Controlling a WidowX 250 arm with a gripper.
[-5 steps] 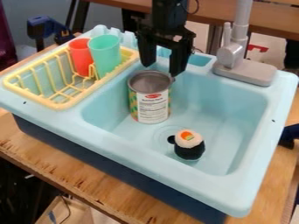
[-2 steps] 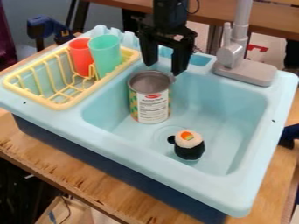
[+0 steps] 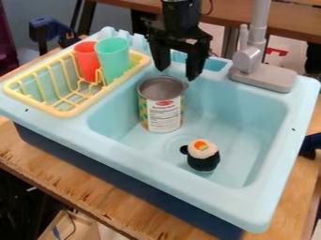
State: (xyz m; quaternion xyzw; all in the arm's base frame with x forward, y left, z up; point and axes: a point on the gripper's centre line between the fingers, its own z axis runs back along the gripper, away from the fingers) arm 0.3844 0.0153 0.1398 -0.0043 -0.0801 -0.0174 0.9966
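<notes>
The gripper [image 3: 179, 75], jaws spread wide and empty, hangs above one open tin can [image 3: 161, 104]; one sushi toy [image 3: 202, 155] lies right of the can.

We see a plywood tabletop [image 3: 69, 182] with rough edges, a brown bench [image 3: 293, 24] behind, and grey background [image 3: 41, 10] at upper left.

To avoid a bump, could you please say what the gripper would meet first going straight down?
Probably the can, just below the open gripper, though depth is unclear and it might pass behind.
</notes>
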